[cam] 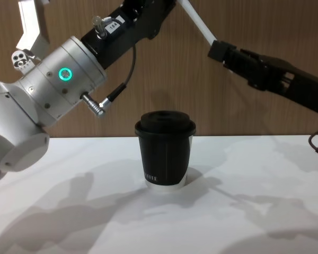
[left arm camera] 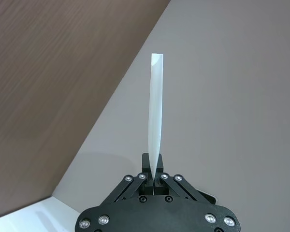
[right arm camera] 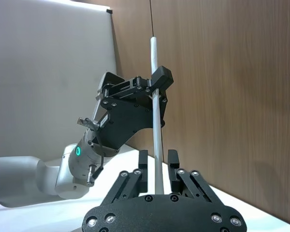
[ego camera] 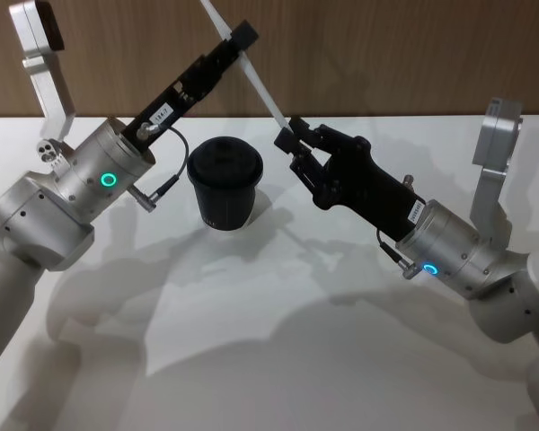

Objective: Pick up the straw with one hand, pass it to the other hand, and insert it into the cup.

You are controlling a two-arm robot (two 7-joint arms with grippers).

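Observation:
The white straw [ego camera: 260, 90] slants in the air above the table, to the right of the black lidded cup [ego camera: 225, 180]. My left gripper [ego camera: 241, 40], with a white label and a green ring on its silver wrist, is shut on the straw's upper part; the left wrist view shows its fingers pinching the straw [left arm camera: 156, 106]. My right gripper [ego camera: 289, 139] sits at the straw's lower end. In the right wrist view its fingers [right arm camera: 143, 164] stand open on either side of the straw [right arm camera: 158, 130], with small gaps. The cup [cam: 165, 148] stands upright, below both grippers.
The white table [ego camera: 296, 341] lies bare around the cup. A wooden wall [ego camera: 386, 54] rises close behind the grippers. The left arm's dark cable [cam: 114, 92] loops beside its wrist.

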